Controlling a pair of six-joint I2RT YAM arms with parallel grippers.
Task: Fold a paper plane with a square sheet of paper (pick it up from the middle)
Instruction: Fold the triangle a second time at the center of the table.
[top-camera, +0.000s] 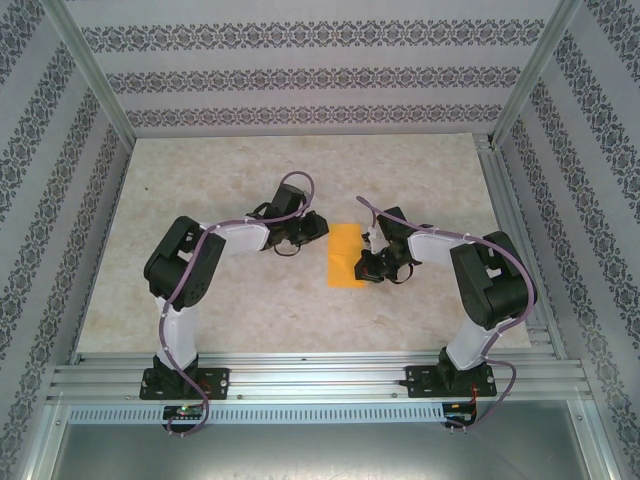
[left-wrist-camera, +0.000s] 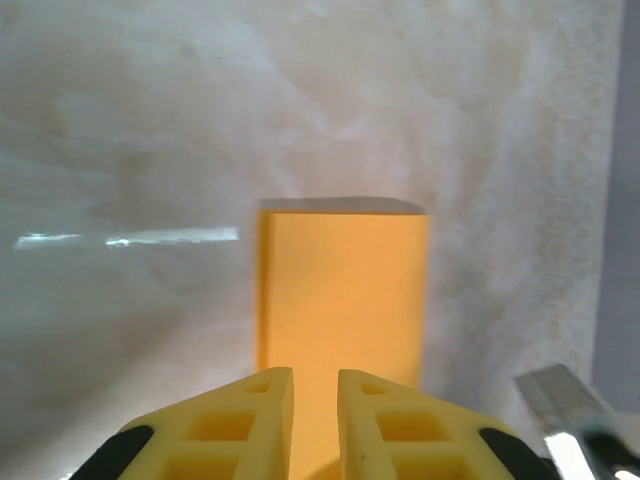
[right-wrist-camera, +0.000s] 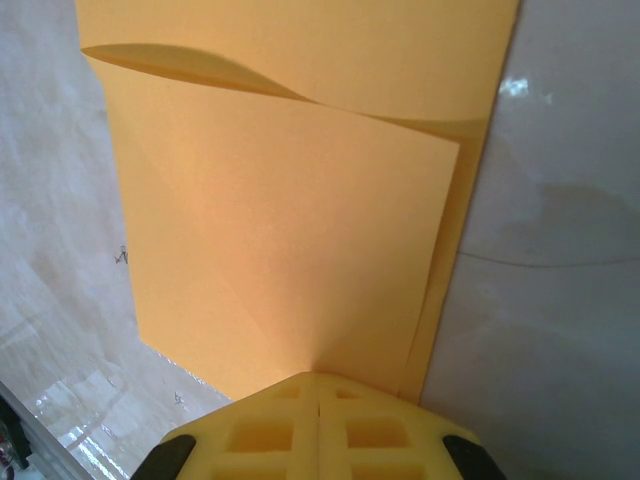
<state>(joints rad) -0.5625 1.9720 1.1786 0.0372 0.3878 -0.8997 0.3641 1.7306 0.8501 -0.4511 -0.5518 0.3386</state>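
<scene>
My right claw is clenched, its two yellow fingers pressed flush together, and the upper layer of the paper runs straight into the seam at their tips, so it reads as pinched there. In the right wrist view the paper lies doubled: the upper layer bows up off the lower one at its far edge, and a thin strip of the lower layer shows along the right side. My left claw is slightly released, with a narrow gap between its fingers and nothing gripped between them. It points over the paper, which lies flat ahead of it as an upright orange rectangle. From above, the paper sits mid-table as a folded oblong between the two claws, with the left claw just beside its upper left corner and the right claw at its lower right edge. Both arms bend inward over the pale marbled table, bases well apart at the near rail.
</scene>
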